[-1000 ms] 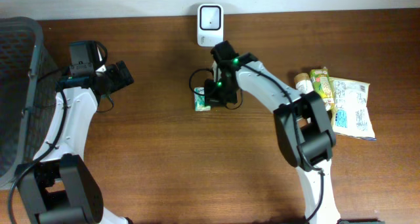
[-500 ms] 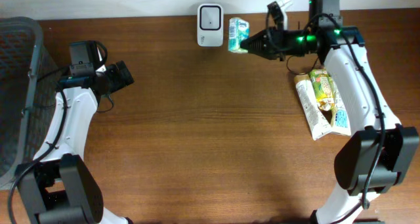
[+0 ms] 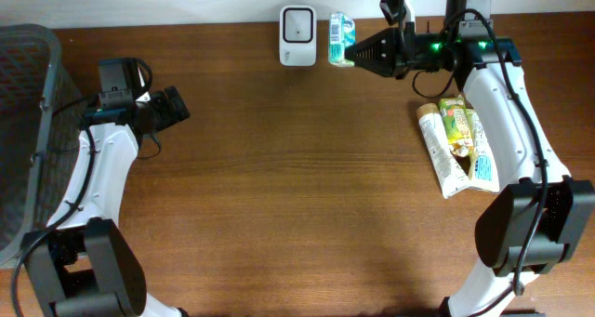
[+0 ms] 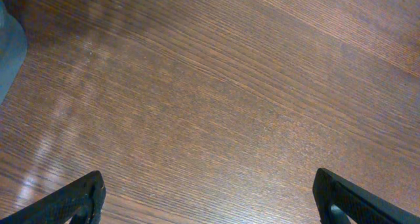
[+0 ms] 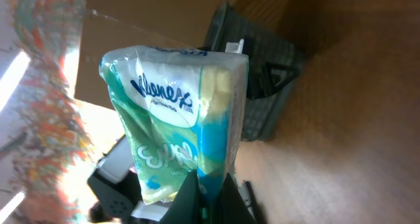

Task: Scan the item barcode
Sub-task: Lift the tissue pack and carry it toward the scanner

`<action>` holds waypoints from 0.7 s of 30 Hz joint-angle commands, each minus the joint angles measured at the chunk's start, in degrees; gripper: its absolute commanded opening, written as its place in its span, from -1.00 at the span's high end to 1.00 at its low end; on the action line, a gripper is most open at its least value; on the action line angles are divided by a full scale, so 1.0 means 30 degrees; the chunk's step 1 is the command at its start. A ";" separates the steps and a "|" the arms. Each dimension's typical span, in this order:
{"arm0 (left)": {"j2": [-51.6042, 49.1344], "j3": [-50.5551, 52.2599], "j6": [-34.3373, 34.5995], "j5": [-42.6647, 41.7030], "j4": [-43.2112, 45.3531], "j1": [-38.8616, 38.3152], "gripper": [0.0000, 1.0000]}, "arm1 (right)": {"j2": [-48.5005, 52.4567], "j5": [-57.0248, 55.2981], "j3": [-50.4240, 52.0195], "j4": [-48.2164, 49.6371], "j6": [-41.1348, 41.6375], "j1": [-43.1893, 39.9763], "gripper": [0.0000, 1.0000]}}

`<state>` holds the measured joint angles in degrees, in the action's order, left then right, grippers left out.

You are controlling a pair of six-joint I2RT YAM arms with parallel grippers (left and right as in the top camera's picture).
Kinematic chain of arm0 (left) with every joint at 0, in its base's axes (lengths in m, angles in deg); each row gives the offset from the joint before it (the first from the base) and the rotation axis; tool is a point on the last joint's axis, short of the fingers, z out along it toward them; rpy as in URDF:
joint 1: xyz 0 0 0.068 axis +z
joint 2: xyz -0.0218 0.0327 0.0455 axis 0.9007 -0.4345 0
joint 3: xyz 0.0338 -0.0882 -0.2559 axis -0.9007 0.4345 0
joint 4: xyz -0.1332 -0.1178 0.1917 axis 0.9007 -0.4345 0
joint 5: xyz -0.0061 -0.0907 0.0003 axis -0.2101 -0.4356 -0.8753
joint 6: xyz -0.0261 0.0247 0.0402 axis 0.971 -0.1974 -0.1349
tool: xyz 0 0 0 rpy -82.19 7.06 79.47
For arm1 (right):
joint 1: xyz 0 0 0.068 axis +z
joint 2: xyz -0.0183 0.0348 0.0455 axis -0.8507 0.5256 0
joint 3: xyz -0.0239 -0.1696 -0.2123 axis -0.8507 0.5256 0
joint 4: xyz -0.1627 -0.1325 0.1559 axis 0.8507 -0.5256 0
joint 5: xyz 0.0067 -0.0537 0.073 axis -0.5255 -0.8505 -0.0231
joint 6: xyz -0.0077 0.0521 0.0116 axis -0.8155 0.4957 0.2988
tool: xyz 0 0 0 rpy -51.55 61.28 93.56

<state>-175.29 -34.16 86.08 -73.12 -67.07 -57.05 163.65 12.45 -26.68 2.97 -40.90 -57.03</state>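
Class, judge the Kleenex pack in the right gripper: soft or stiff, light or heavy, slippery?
Probably soft: the Kleenex pack looks crinkled where the right gripper pinches its edge. Likely light, since that small pinch holds it up. Its glossy film may be slippery, so it could slip.

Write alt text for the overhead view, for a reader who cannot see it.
The right tool grips a green-and-white plastic tissue pack next to a white box-shaped scanner at the far edge of a brown wooden table. The left tool hangs open and empty; a dark mesh basket stands at the left edge and colourful snack packets lie on the right.
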 commanded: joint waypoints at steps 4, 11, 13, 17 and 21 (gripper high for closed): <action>0.0313 -0.0313 -0.0233 0.0131 0.0044 0.0000 -0.98 | 0.0029 0.0809 -0.0058 0.0568 0.2106 -0.0015 0.92; 0.0313 -0.0313 -0.0233 0.0131 0.0044 0.0000 -0.98 | 0.0029 -0.0539 -0.0058 0.1013 0.2069 0.0073 0.92; 0.0313 -0.0313 -0.0233 0.0131 0.0044 0.0000 -0.98 | 0.0029 -0.2288 -0.0058 0.1275 0.2076 0.0408 0.92; 0.0313 -0.0313 -0.0233 0.0131 0.0044 0.0000 -0.98 | 0.0029 -0.5209 -0.0058 0.1239 0.2062 0.0940 0.92; 0.0313 -0.0313 -0.0233 0.0131 0.0044 0.0000 -0.98 | 0.0029 -1.1956 -0.0058 -0.1647 -0.0503 0.2062 0.92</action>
<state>-175.29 -34.16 86.08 -73.12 -67.11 -57.05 163.65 -7.55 -26.70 1.79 -36.29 -53.43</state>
